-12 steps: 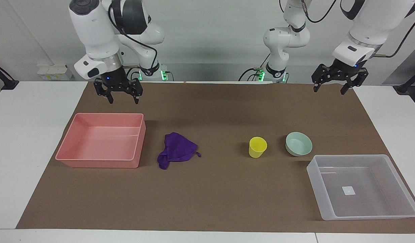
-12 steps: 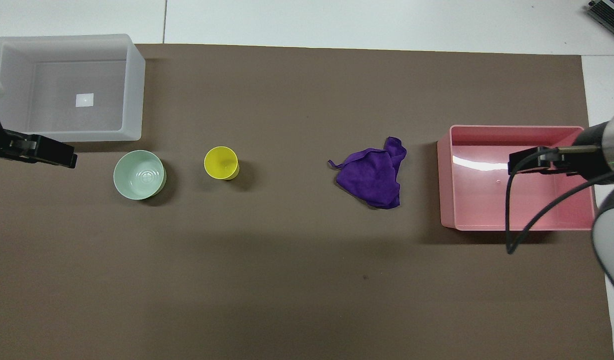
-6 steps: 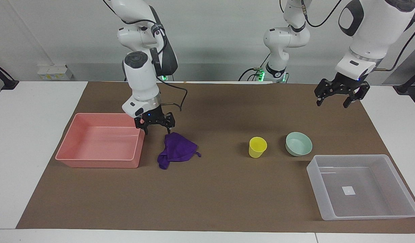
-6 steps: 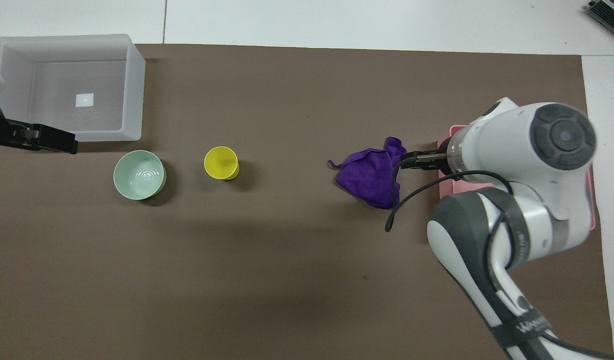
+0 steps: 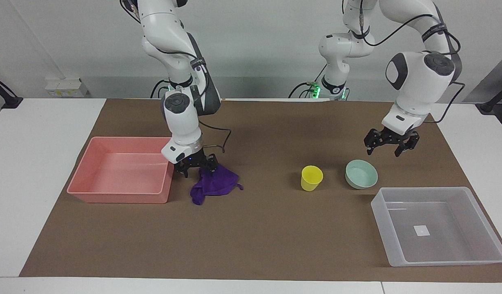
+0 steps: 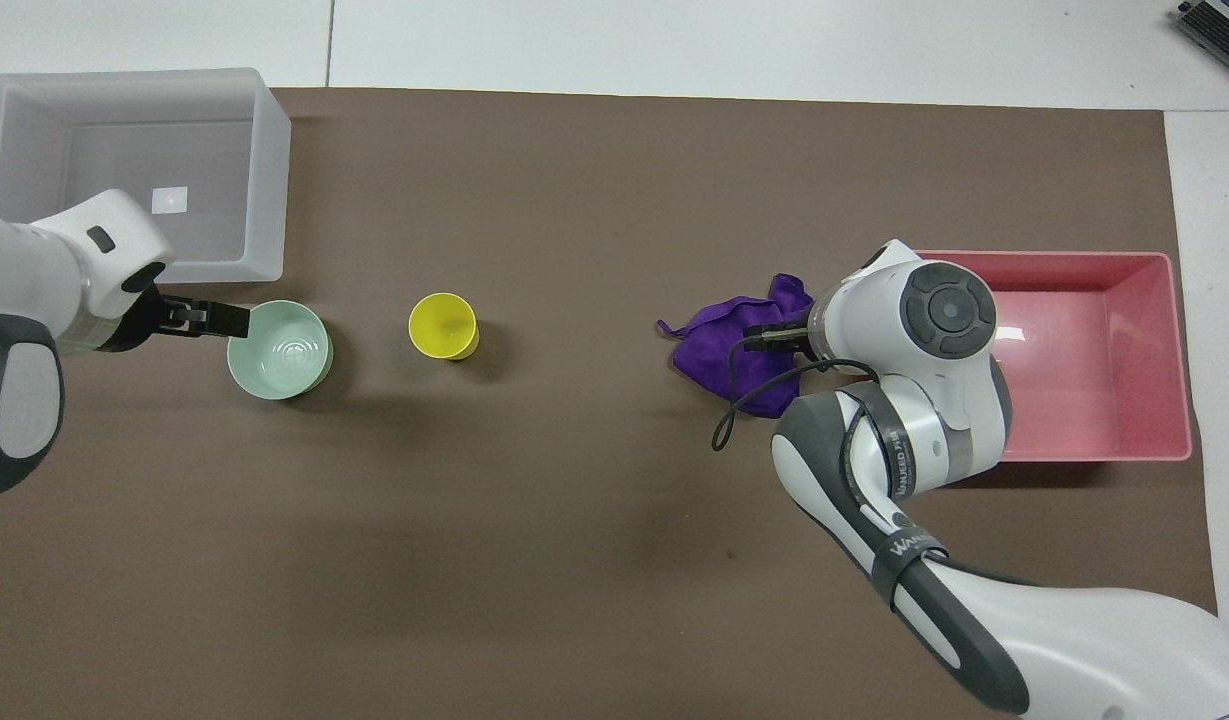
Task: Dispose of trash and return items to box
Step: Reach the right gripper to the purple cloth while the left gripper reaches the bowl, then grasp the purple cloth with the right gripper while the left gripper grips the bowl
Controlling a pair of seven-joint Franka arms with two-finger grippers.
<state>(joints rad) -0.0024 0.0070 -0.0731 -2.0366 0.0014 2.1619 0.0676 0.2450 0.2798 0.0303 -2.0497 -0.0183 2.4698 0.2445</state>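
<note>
A pale wall backs a white table (image 5: 38, 134) overlaid with a brown mat (image 5: 267, 241); both arms are down over it. The right gripper (image 5: 196, 166) sits low at the purple rag's (image 5: 215, 182) edge toward the pink tray (image 5: 87, 195), one finger touching or nearly touching the cloth; its fingers look spread, with nothing yet lifted, though whether cloth lies between them I cannot tell. The rag lies crumpled just beside the pink tray, its longer run roughly away from the robots, so the carry to the tray should be short. The left gripper (image 5: 389, 143) hovers over the mat by the mint bowl's (image 5: 362, 174) rim, fingers parted, holding nothing; the bowl lies directly below and slightly toward the yellow cup (image 5: 311, 178). The clear box (image 5: 459, 260), farther from the robots at the left arm's end, holds nothing but its white mark (image 5: 421, 230); the left arm is plainly the nearer for bowl and cup.
</note>
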